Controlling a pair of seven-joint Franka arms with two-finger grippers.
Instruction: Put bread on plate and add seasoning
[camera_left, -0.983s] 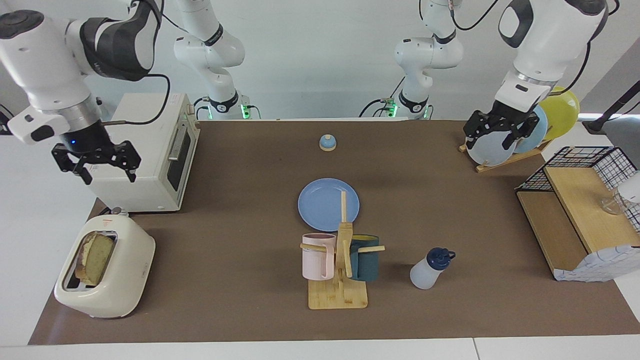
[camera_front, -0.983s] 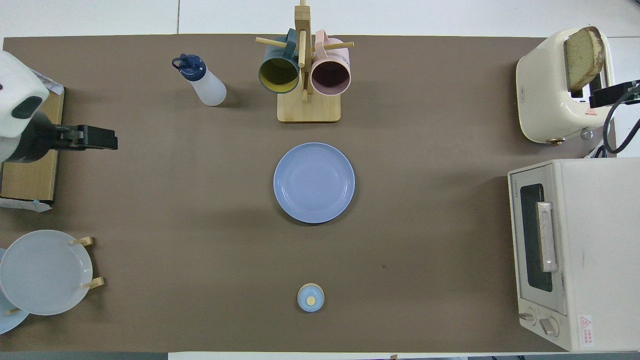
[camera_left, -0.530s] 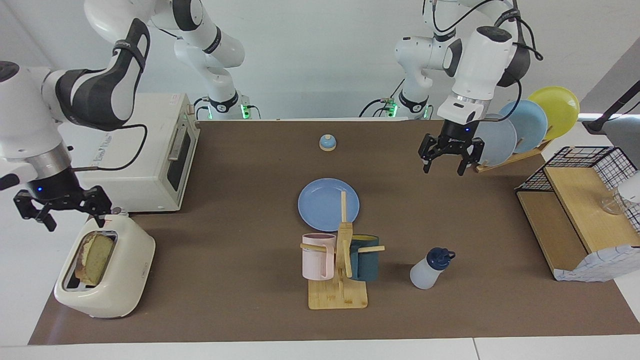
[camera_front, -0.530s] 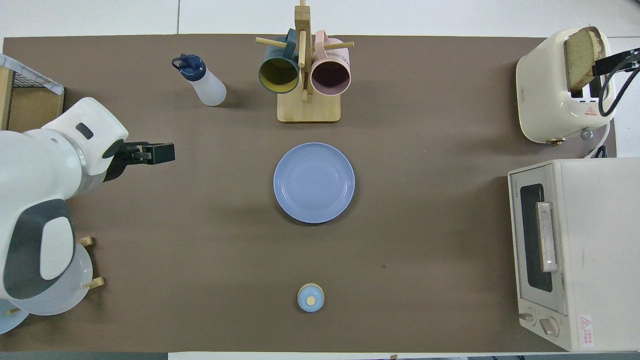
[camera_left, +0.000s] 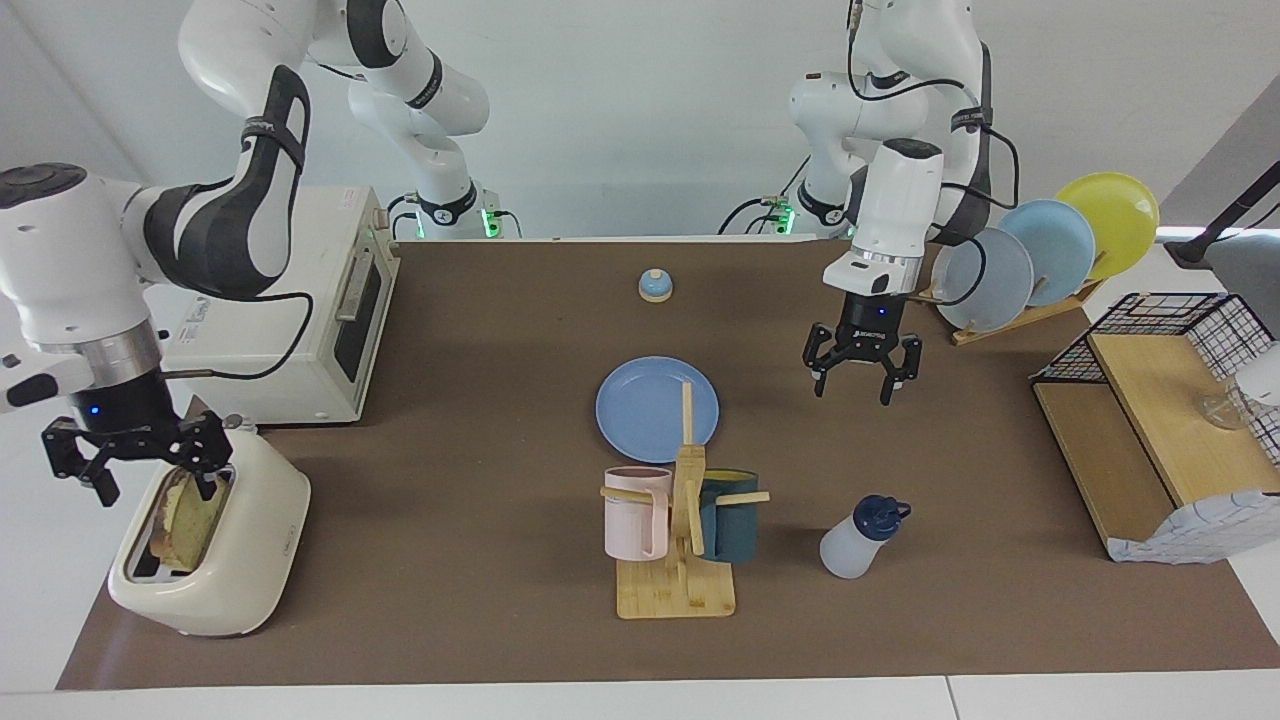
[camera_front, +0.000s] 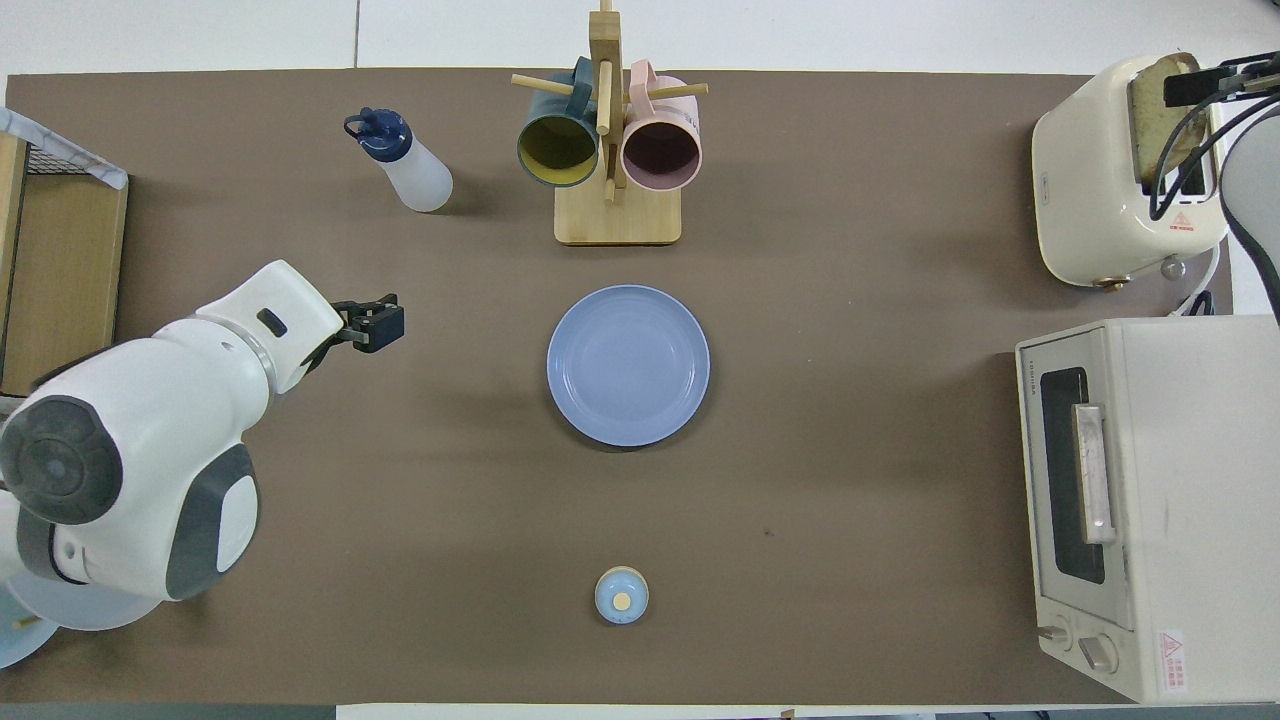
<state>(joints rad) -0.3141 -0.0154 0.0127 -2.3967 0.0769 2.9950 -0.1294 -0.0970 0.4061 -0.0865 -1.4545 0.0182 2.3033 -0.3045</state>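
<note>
- Clock ref: plate (camera_front: 628, 365) is the centre, 12 points away from the robots.
- Surface: brown mat over a white worktop (camera_front: 850, 500), flat and matte. Room: plain white wall at the robots' end.
- Bell (camera_front: 621, 595) at 6, nearest the robots, blue dome.
- Toaster oven (camera_front: 1180, 480) between 3 and 4, at the right arm's end, door shut.
- Wooden rack (camera_left: 1010, 322) at 8, at the left arm's end, three plates upright in it: grey-blue (camera_left: 985, 278), light blue (camera_left: 1050, 250), yellow (camera_left: 1115, 222).
- Plate is mid-worktop, flat, nothing on it.
- Left claw (camera_left: 852, 385) hangs over bare mat at 9, between plate and rack, fingers spread wide, holding nothing.
- Wooden shelf unit (camera_left: 1105, 465) also at 9, at the worktop's edge.
- Mug tree (camera_front: 618, 215) at 12, pink mug (camera_front: 660, 150) and dark teal mug (camera_front: 557, 150) hung on its pegs.
- Seasoning bottle (camera_front: 400, 165) between 10 and 11, upright on the mat beside the mug tree, cap on.
- Toaster (camera_left: 260, 540) at 2, cream. Bread (camera_left: 195, 505) stands upright in its slot, top poking out.
- Right claw (camera_left: 150, 480) sits over the toaster slot, fingers wide, one finger at the bread's top edge. Contact: can't tell.
- Count: 2 arms, 2 claws, 1 flat plate, 3 racked plates, 2 mugs, 1 bottle, 1 bell, 1 toaster, 1 oven, 1 slice.
</note>
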